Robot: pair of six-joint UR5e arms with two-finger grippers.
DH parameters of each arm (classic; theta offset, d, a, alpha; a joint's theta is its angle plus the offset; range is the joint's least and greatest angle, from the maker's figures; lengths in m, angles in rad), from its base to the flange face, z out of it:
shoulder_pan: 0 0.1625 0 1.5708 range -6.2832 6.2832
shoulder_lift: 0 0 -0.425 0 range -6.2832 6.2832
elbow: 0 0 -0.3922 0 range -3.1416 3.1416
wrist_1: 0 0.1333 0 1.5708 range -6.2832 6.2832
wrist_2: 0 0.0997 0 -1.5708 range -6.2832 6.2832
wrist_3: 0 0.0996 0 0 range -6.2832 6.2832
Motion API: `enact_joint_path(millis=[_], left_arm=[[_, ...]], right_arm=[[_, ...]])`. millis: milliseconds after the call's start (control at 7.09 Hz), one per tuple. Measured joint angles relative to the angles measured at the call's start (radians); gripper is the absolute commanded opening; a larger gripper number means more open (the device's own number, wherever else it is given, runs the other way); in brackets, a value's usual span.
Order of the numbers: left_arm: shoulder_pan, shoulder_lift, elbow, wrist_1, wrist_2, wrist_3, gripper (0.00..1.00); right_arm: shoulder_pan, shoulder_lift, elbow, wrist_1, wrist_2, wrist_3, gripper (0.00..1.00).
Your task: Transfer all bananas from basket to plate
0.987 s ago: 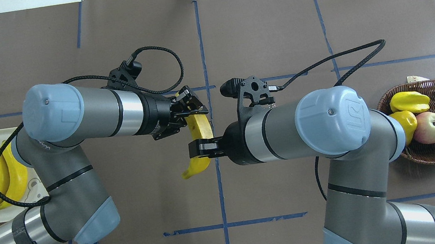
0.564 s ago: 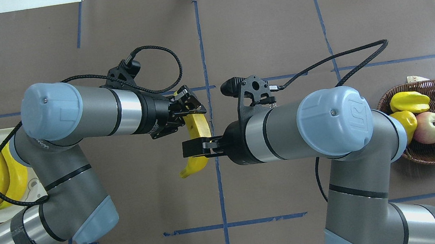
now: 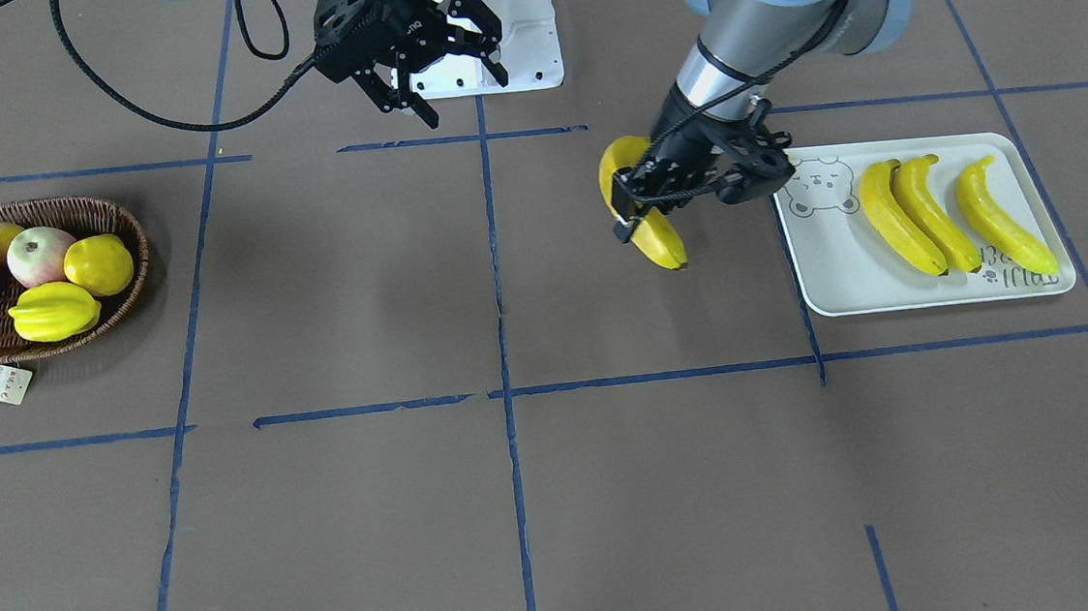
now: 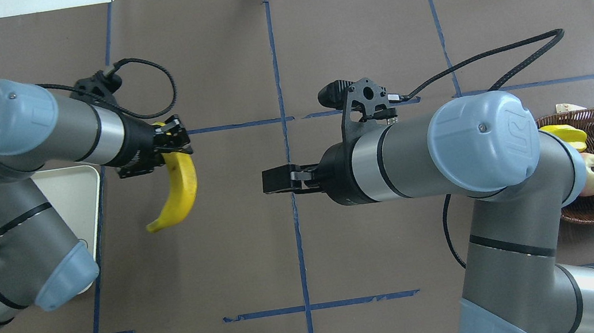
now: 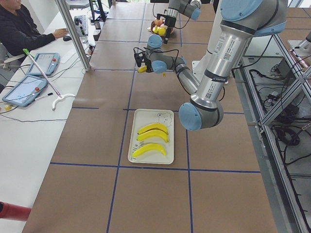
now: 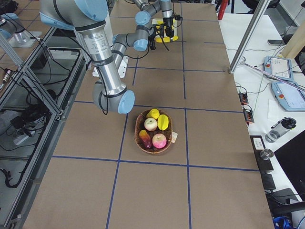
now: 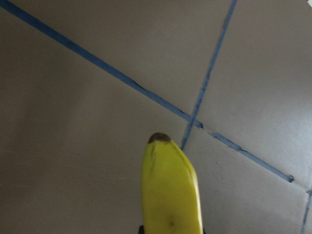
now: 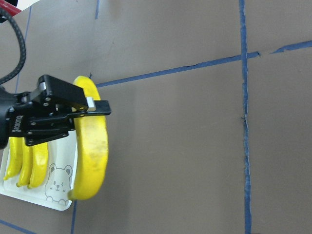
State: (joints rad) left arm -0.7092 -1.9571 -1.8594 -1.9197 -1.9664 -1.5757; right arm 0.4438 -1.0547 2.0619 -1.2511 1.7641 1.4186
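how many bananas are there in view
4. Three bananas lie side by side on the plate; a fourth banana is held in the left tool beside it. None shows in the basket.

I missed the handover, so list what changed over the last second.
The right gripper let go of the banana and is open, having hardly moved. The left gripper, now alone shut on the banana, carried it towards the plate. Unchanged: three bananas on the plate, the other fruit in the basket.
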Motion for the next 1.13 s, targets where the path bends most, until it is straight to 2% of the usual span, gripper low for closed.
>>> enact_joint_path(millis=[282, 705, 846, 987, 1128], left_arm=[[-0.041, 0.119, -0.015, 0.092, 0.004, 0.131, 0.0], [-0.048, 0.228, 0.025, 0.097, 0.031, 0.159, 0.02], [-0.048, 0.241, 0.043, 0.096, 0.051, 0.16, 0.29], [-0.048, 0.247, 0.063, 0.095, 0.069, 0.161, 0.99], [-0.047, 0.252, 0.082, 0.082, 0.085, 0.161, 0.99]], right_arm=[[0.018, -0.016, -0.001, -0.006, 0.0, -0.002, 1.0], [0.024, -0.021, -0.006, -0.007, -0.005, -0.001, 1.0], [0.023, -0.021, -0.006, -0.007, -0.006, -0.001, 1.0], [0.023, -0.022, -0.006, -0.007, -0.006, -0.001, 1.0], [0.023, -0.024, -0.006, -0.007, -0.006, -0.001, 1.0]])
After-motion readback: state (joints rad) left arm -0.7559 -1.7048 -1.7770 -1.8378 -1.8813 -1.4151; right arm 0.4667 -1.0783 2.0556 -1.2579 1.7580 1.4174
